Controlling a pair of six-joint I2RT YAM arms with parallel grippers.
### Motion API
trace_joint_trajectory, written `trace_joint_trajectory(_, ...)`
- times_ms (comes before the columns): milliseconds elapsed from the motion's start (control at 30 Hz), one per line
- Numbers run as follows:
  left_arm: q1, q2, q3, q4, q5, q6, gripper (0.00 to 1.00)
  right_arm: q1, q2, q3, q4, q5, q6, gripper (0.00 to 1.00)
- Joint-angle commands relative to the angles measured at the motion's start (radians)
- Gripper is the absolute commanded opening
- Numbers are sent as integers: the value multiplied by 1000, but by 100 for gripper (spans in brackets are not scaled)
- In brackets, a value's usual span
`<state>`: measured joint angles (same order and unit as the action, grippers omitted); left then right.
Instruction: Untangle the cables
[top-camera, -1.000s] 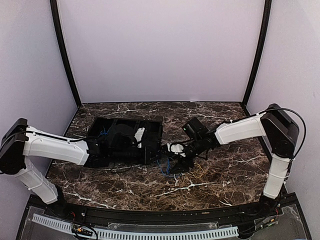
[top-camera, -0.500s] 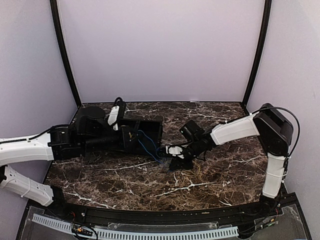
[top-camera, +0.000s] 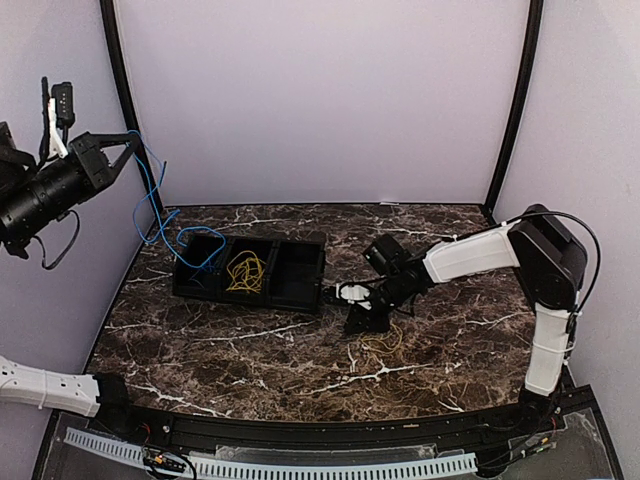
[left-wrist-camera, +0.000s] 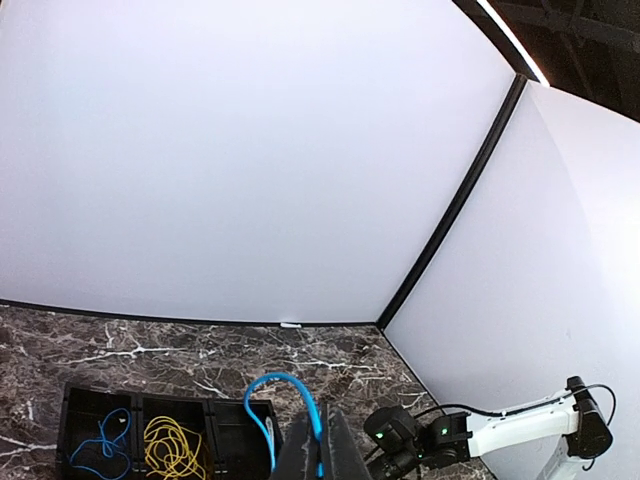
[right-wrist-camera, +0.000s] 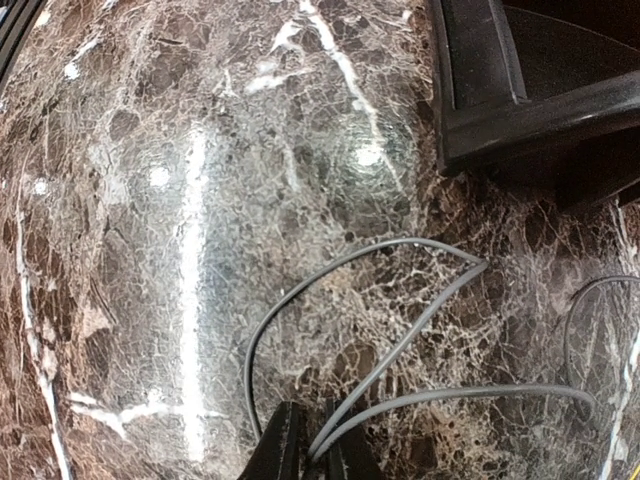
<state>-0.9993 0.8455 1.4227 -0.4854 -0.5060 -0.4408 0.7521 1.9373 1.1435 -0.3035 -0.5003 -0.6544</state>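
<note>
The left tool (left-wrist-camera: 320, 455) hangs high at the far left, its fingers pressed together on the blue cable (left-wrist-camera: 283, 377), which drops into the left of the tray's (top-camera: 298, 270) 3 compartments. A yellow cable (top-camera: 245, 270) lies in the middle one. The right tool (right-wrist-camera: 312, 445), low over the table (top-camera: 250, 350) just right of the tray, is part open over a grey cable (right-wrist-camera: 430, 324).

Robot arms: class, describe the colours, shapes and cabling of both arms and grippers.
The left arm and right arm have rounded white shells between black joints. A thin black arm cable loops off the right elbow. The left gripper and right gripper have slim dark fingers.
</note>
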Motion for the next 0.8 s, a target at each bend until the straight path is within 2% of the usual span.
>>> trace_joint_trajectory(0, 0, -5, -3, -133, -70, 41, 0, -11, 13, 22, -17, 14, 16, 12)
trace_joint_trajectory(133, 0, -23, -43, -140, -73, 29, 0, -20, -4, 23, -36, 13, 11, 14)
trace_joint_trajectory(300, 1, -25, -82, -140, -70, 18, 0, -26, -90, 63, -156, -43, -34, 40)
trace_joint_trajectory(433, 1, -21, -101, -139, -70, 17, 0, -27, -191, 69, -232, -78, -55, 52)
trace_joint_trajectory(600, 0, -16, -125, -134, -87, 22, 0, -27, -303, 88, -309, -75, -57, 59)
trace_joint_trajectory(767, 1, -2, -149, -115, -47, 55, 0, -39, -397, 126, -350, -93, -14, 60)
